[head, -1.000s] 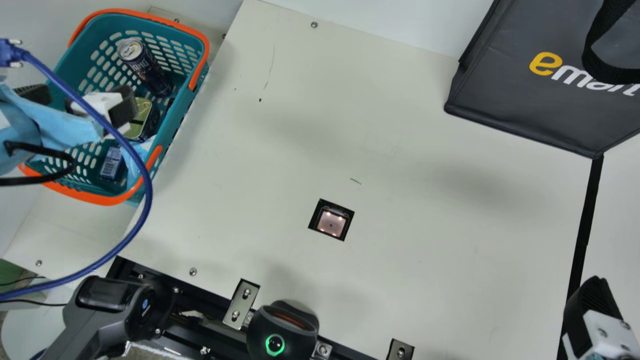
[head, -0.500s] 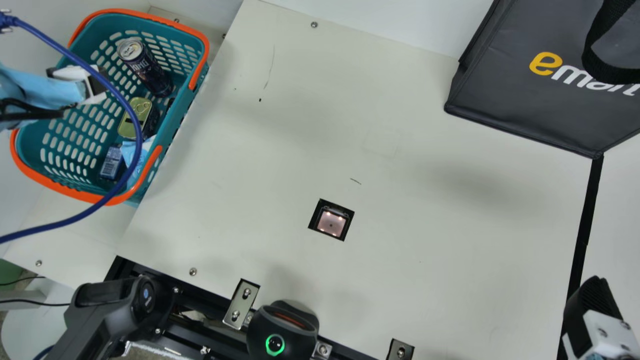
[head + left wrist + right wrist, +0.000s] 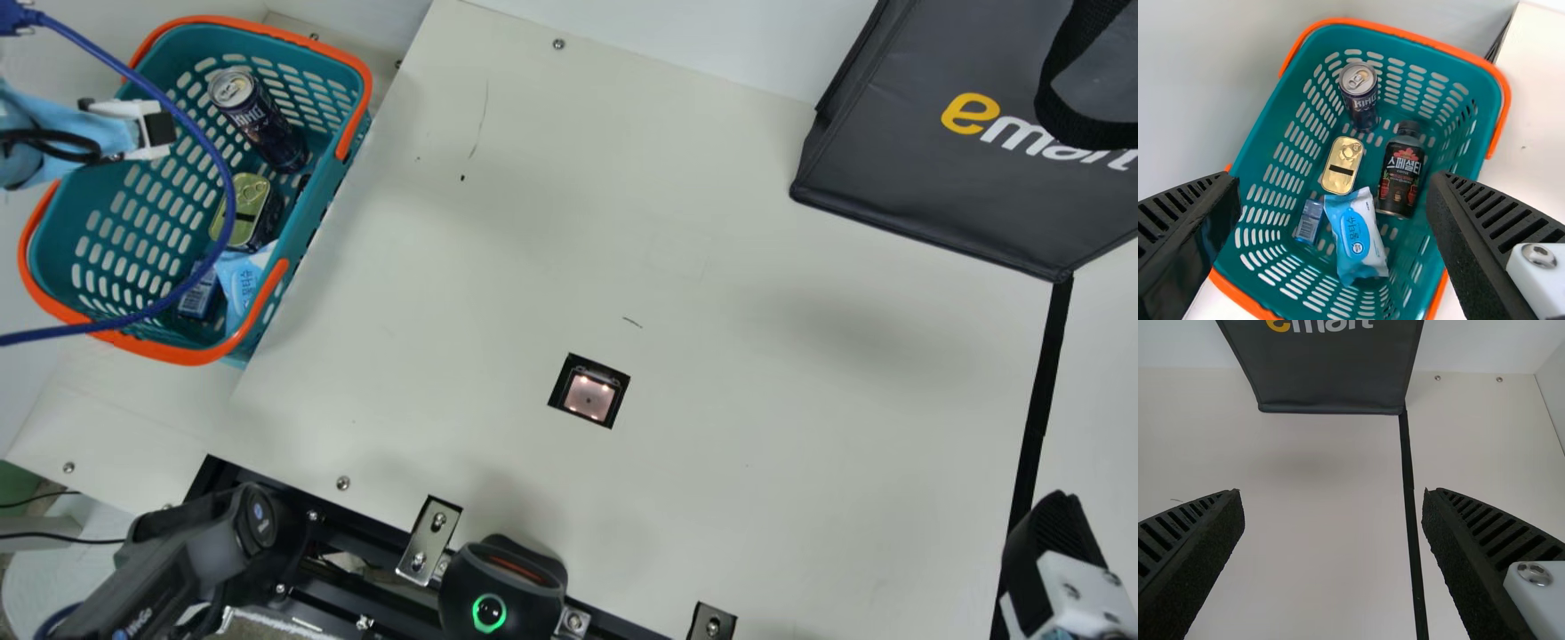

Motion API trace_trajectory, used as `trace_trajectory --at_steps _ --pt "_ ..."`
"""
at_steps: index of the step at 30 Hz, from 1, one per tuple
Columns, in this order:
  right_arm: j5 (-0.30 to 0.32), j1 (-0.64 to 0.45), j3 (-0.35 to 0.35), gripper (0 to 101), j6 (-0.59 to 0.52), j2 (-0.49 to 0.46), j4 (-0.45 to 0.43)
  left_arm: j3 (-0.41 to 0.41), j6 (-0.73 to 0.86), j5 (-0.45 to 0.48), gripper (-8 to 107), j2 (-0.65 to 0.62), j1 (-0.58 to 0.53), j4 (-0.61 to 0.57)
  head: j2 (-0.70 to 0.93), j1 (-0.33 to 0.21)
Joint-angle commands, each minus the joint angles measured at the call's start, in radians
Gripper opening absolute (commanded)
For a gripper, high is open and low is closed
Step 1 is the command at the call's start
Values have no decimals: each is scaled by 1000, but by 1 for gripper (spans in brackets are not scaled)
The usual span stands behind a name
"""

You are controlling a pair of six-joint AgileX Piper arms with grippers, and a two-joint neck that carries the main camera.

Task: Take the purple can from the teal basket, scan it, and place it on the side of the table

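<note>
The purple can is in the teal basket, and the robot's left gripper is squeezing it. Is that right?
Not quite: the left gripper isn't squeezing the can. The left wrist view shows its fingers wide apart, gripping nothing. The purple can is in the teal basket, just as you said.

It looks like a lab's mock checkout: lit scanner (image 3: 589, 397) in the table (image 3: 756, 302), teal basket (image 3: 329, 191), shopping bag (image 3: 933, 191).
</note>
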Motion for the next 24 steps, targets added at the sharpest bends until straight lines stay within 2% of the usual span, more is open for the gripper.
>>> trace_trajectory --at_steps 1,16,24 --pt "0 0 0 95 0 0 0 1 13 -24 90 45 -1 0 4 -29" --pt "0 0 0 95 0 0 0 -48 100 -124 90 321 -46 -37 4 -29" --pt "0 0 0 95 0 0 0 -78 136 -145 90 445 -61 -30 4 -29"
